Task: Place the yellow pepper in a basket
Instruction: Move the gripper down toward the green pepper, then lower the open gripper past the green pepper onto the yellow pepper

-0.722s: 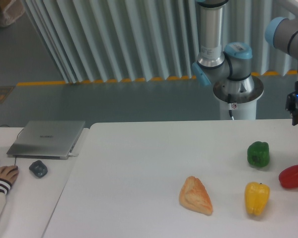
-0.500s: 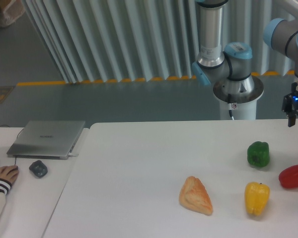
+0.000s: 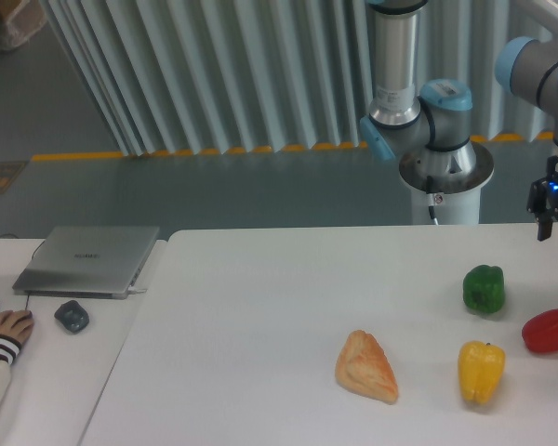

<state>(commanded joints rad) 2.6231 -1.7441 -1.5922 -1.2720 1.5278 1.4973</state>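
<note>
A: Gripper (image 3: 551,223) hangs at the far right edge, above the table (image 3: 260,307) — half cut off, so I can't tell if its fingers are spread.

B: And the yellow pepper (image 3: 481,372) sits at the near edge, red pepper (image 3: 548,331) just beside it.

A: Risky — a loose descent could nudge the red one, and no basket is visible.

The gripper (image 3: 551,221) sits at the right edge, partly cut off, its jaws too small and dark to tell whether parted or closed; the red pepper (image 3: 548,331) nearly meets that same edge; a person's hand (image 3: 9,326) at lower left is cropped at the sleeve; no basket shows within the frame.
</note>
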